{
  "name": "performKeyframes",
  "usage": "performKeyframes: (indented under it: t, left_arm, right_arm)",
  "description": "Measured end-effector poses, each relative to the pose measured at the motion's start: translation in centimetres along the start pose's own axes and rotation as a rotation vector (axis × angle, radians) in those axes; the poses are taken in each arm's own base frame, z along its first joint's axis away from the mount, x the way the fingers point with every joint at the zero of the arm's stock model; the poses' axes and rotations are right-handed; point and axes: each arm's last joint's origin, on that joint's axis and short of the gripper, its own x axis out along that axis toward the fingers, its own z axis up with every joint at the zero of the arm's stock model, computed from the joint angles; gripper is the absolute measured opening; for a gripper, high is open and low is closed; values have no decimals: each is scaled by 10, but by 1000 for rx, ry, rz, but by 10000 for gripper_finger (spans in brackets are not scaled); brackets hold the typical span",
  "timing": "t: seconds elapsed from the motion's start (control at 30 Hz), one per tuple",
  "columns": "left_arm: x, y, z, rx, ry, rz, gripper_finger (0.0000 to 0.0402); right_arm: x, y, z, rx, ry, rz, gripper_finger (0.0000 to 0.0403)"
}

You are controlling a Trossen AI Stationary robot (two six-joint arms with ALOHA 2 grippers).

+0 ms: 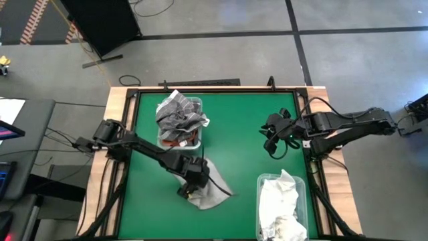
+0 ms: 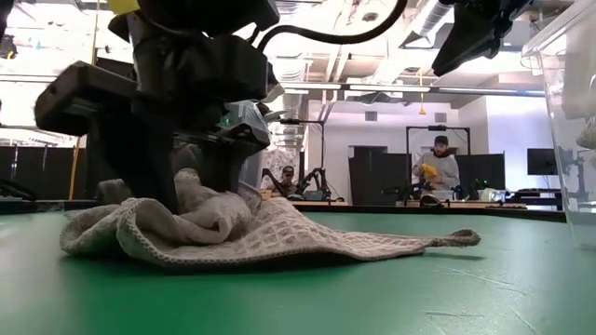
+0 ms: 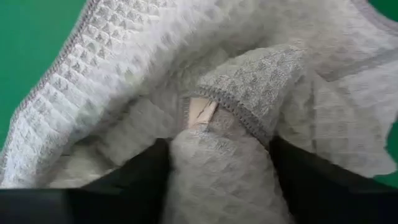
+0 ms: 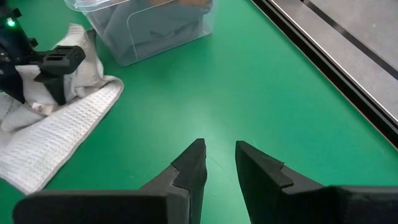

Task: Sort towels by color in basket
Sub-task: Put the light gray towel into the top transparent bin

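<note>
A light grey waffle-weave towel [image 1: 214,192] lies crumpled on the green table near its front middle, one corner [image 2: 461,238] trailing flat. My left gripper [image 3: 217,168] stands on it from above, open, with a raised fold of the towel between its fingers. A beige label [image 3: 200,112] shows on the fold. My right gripper [image 4: 219,163] hovers over the table's right half, narrowly open on nothing. A clear bin [image 1: 198,137] at the back left holds grey plaid [image 1: 177,112] and rust-orange [image 1: 175,142] towels. Another bin [image 1: 304,194] at the front right holds white towels [image 1: 279,204]. My left gripper comes steeply from above, and its two fingers [image 3: 146,171] push down into the towel on either side of a bunched fold [image 3: 217,143] with several layers. The fold fills the gap between them. The towel rests on the table, slack.
The green table ends in a black frame rail [image 4: 336,68] on its right. Open green surface lies between the two bins. Beyond the far edge two people are in the room.
</note>
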Motion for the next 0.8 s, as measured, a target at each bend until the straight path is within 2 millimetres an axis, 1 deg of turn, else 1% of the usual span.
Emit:
performKeyframes:
  t: [0.07,0.2,0.23,0.27,0.43,0.53,0.63,0.7,0.8]
  left_arm:
    - [0,-2,0,6,1,-7,217]
    - [1,-7,0,30,5,-27,85]
    - [1,-9,0,42,5,-32,56]
    - [1,-10,1,54,5,-32,38]
    - [-1,-18,5,97,10,-10,39]
    - [-9,-24,9,126,38,29,39]
    - [-26,-28,13,157,70,76,39]
    - [-42,-30,22,168,39,121,39]
    - [-64,-31,25,174,23,196,39]
  right_arm:
    - [0,0,0,1,-2,1,118]
    - [0,0,0,3,-4,2,118]
    - [0,0,0,3,-5,2,118]
    - [0,0,0,3,-5,2,118]
    - [0,0,0,3,-6,4,118]
    - [-1,2,0,-2,-9,12,118]
    - [-2,4,0,-8,-10,21,118]
    - [-2,5,-1,-12,-11,26,118]
    - [-3,6,-1,-15,-13,32,118]
